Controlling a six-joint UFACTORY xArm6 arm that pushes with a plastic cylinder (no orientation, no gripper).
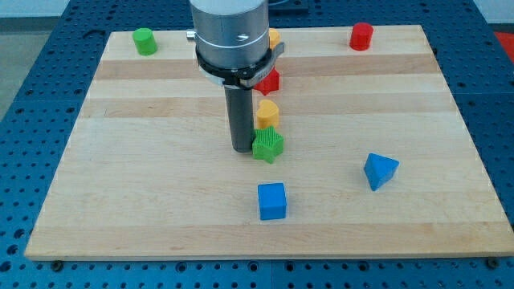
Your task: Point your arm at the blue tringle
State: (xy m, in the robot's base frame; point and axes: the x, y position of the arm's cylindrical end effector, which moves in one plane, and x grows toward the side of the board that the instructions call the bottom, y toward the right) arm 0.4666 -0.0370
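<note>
The blue triangle (379, 170) lies on the wooden board (161, 185) at the view's right, below the middle. My tip (242, 149) rests on the board near the centre, well to the left of the blue triangle. The tip stands right next to the left side of a green star block (267, 146). A blue cube (271, 201) lies below the tip, toward the view's bottom.
A yellow block (267, 113) sits just above the green star. A red block (269, 81) is partly hidden behind the arm. Another yellow block (274, 37) peeks out at the top. A green cylinder (144, 41) is top left, a red cylinder (361, 36) top right.
</note>
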